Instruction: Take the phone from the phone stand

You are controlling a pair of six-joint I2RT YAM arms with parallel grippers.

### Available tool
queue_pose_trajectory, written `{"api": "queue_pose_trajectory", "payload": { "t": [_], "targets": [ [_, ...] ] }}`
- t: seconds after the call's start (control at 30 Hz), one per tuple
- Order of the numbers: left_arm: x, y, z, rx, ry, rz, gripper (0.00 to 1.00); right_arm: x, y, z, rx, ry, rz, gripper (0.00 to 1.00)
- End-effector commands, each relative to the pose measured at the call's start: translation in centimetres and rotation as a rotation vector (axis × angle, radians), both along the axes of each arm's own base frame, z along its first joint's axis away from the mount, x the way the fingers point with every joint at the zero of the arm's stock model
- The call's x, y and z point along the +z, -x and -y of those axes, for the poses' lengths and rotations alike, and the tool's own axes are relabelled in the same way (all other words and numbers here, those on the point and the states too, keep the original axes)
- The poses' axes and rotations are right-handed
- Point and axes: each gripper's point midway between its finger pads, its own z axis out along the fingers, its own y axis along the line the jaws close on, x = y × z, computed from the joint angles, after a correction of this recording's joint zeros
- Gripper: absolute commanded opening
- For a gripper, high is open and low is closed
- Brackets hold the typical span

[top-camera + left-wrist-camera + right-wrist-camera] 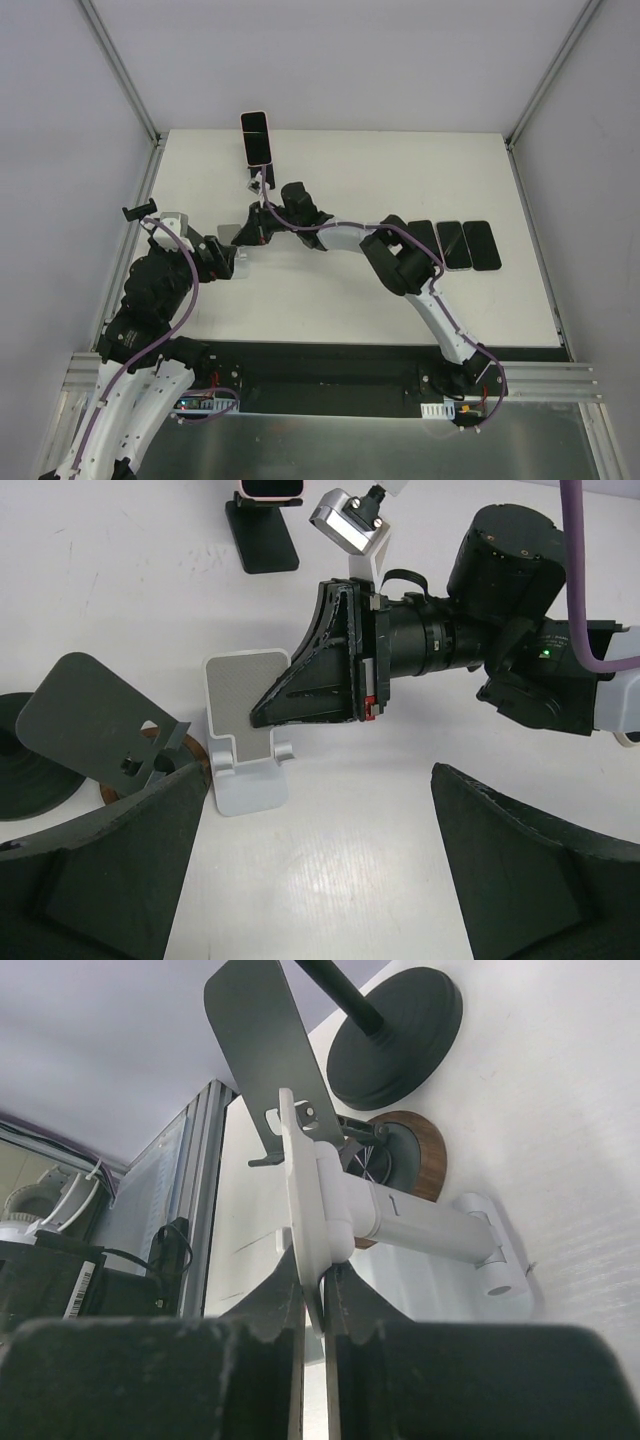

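Right wrist view showed the right gripper point(316, 1282) clamped on the white phone stand point(400, 1222) by its plate edge; the left gripper point(317, 772) stood wide apart.

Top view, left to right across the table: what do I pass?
Left arm → upright phone → first flat phone → second flat phone → third flat phone.

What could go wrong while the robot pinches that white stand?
The right gripper pinches only the thin plate edge of the white stand, so it might slip or tip the stand. The grey stand close beside it could get knocked. The phone on its black stand is just past the gripper; a bump might topple it.
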Motion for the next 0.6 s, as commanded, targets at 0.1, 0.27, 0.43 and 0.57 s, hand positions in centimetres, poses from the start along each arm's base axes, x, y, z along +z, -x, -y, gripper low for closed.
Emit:
{"api": "queue_pose_trajectory", "payload": {
  "t": [0.1, 0.27, 0.43, 0.57],
  "targets": [
    [1.1, 0.3, -0.5, 0.018, -0.006, 0.029, 0.94, 1.6, 0.2, 0.6, 0.006, -0.046, 0.070, 0.08],
    [0.9, 0.2, -0.4, 0.017, 0.000, 0.018, 0.94, 0.8, 0.8, 1.4, 0.007, -0.016, 0.048, 0.30],
    [1.1, 0.1, -0.5, 0.022, -0.001, 0.021, 0.94, 1.4, 0.6, 2.2, -0.008, -0.014, 0.051, 0.52],
    [1.5, 0.0, -0.7, 0.034, -0.005, 0.022, 0.95, 1.4, 0.3, 3.8, -0.022, -0.002, 0.034, 0.66]
  ]
}}
